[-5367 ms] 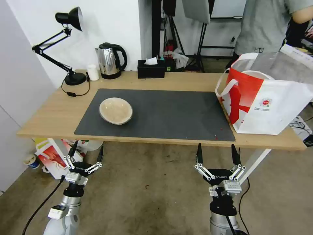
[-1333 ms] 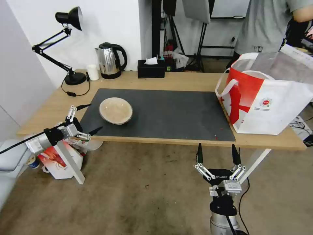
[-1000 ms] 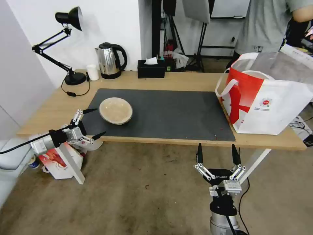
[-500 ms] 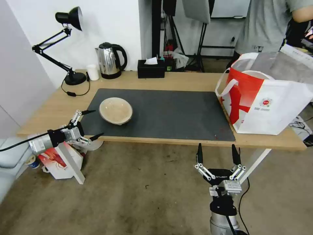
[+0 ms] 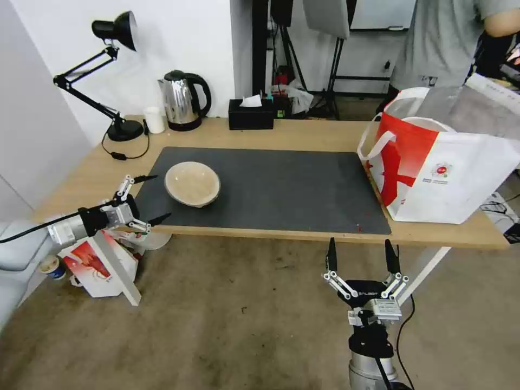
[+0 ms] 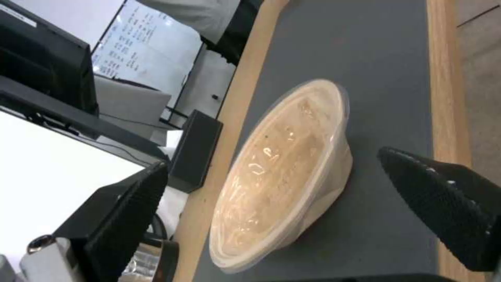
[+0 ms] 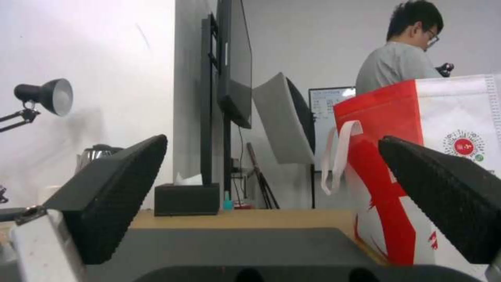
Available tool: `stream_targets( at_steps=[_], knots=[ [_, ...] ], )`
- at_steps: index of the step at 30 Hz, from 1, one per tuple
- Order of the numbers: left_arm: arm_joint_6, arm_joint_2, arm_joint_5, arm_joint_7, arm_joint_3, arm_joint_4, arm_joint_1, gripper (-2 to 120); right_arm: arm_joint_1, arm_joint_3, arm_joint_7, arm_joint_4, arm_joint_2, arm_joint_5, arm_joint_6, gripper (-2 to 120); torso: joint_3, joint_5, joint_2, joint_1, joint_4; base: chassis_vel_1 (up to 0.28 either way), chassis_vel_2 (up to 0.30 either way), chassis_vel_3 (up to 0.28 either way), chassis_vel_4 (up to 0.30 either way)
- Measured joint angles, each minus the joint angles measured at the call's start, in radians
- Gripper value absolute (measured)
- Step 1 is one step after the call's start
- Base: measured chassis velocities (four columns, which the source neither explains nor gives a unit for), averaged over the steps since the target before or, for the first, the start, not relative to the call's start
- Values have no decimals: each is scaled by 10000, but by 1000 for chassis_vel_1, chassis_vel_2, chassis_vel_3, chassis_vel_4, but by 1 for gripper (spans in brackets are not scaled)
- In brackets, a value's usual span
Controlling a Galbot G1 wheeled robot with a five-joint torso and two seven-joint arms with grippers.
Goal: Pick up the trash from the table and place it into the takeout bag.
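Nearly finished, judging by the table [image 5: 303, 132]: only the shallow beige bowl [image 5: 192, 183] left on the mat [image 5: 281, 187], near its left end. Left gripper [image 5: 147, 199] spread wide just beside it (nothing grasped); takeout bag [image 5: 460, 179] waiting far right. Right gripper [image 5: 361, 255] parked above table height, fingers apart.

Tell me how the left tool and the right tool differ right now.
The left tool is raised to table height, lying sideways and aimed at the shallow beige bowl. The right tool is held higher, in front of the light-wood table, pointing upward, near nothing. Both are open and empty.
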Motion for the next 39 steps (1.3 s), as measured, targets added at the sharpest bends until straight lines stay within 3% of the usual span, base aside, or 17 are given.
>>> stream_targets(
  at_steps=[15,39],
  knots=[
    [11,115,144,40,350,370,-415,100,0,0,0,0,0,0,0,100,-1,0,0,1,0,0,0,0,0],
    [-3,60,350,456,1588,1503,-2147,100,-1,0,0,0,0,0,0,100,0,1,0,0,-2,0,0,0,0]
  ],
)
